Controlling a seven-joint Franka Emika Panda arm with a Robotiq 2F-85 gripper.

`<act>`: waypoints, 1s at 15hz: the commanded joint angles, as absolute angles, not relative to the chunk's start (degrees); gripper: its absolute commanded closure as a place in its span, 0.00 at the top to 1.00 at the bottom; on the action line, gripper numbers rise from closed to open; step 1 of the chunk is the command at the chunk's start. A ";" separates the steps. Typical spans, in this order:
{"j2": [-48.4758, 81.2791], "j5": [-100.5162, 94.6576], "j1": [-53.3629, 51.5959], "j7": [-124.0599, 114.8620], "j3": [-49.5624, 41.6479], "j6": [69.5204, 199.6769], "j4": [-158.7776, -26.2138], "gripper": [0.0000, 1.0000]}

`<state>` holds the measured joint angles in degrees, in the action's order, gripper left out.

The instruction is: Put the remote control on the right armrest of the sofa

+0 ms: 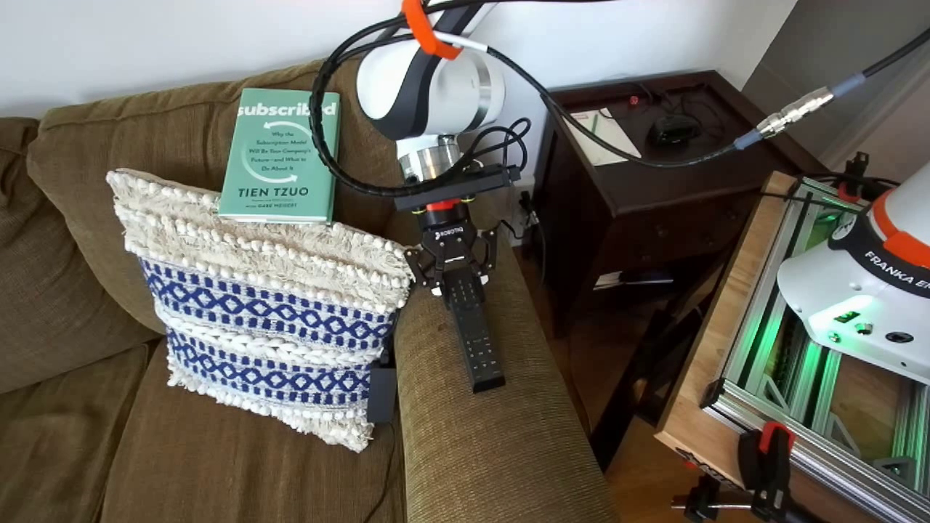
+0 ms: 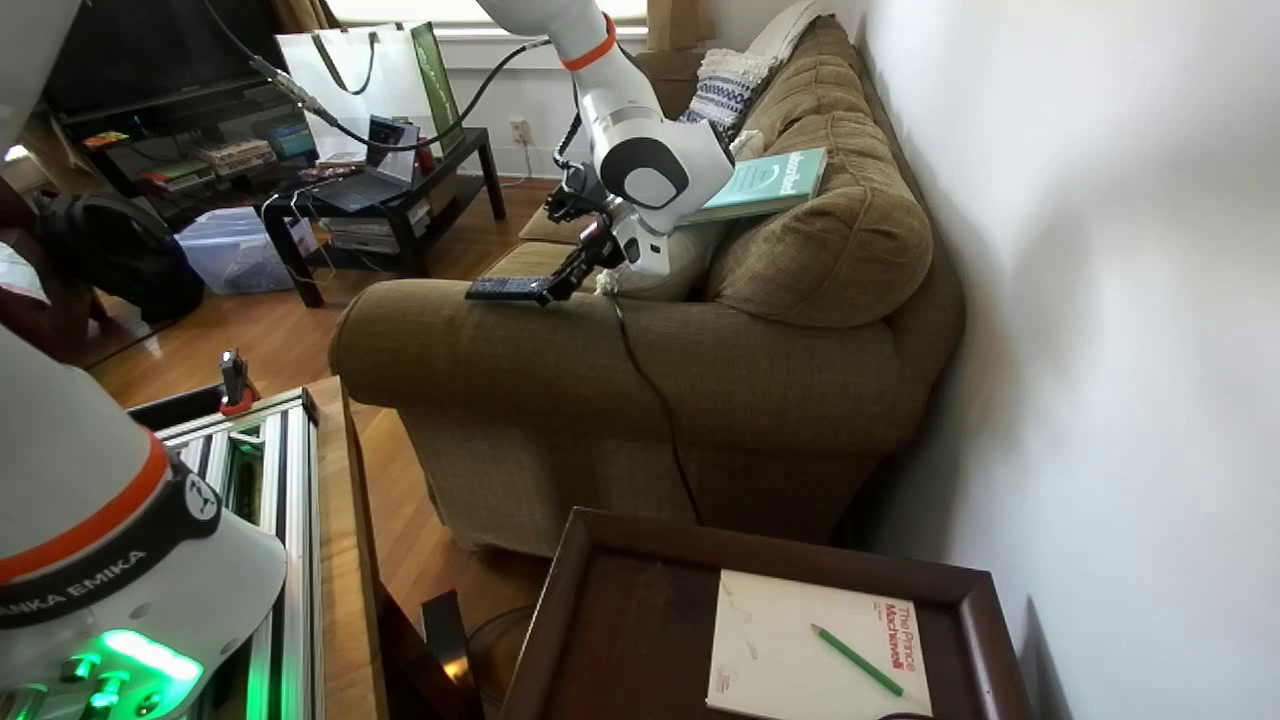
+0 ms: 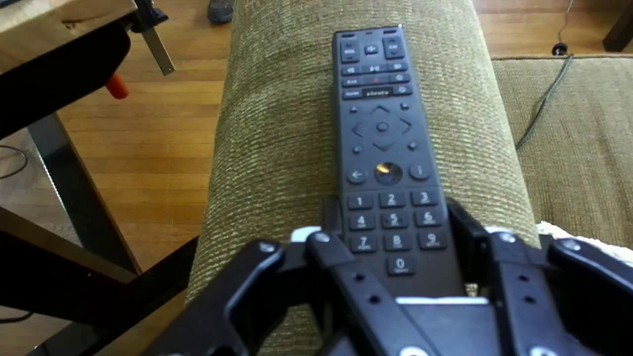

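The long black remote control (image 1: 477,349) lies lengthwise along the top of the sofa's olive-brown armrest (image 1: 508,465). In an exterior view the remote (image 2: 506,289) looks nearly level and at the height of the armrest top (image 2: 600,365); I cannot tell if its whole length touches the cloth. My gripper (image 1: 461,285) comes from the backrest end. In the wrist view the jaws (image 3: 395,217) are closed against both long sides of the remote (image 3: 383,111), near its number keys. The remote's near end is partly hidden by the gripper. The sofa seat (image 1: 218,457) is beside the armrest.
A blue-and-white patterned pillow (image 1: 269,312) leans beside the armrest, with a green book (image 1: 283,156) above it. A black box (image 1: 382,394) with a cord sits between pillow and armrest. A dark wooden side table (image 1: 654,181) stands by the wall. A cable (image 2: 650,385) crosses the armrest.
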<state>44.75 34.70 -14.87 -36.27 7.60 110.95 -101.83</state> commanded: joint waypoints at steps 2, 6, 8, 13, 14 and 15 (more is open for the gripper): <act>46.45 34.22 -15.75 -40.32 7.30 110.48 -100.10 0.26; 47.46 34.36 -15.62 -41.48 7.39 110.69 -99.44 0.26; 47.86 34.30 -15.48 -41.30 7.46 110.72 -99.07 0.26; 46.17 33.34 -15.56 -41.21 7.04 110.62 -100.00 0.90; 45.53 33.20 -15.48 -41.14 6.95 110.62 -100.37 0.97; 44.55 32.91 -15.39 -40.96 6.75 110.73 -100.96 1.00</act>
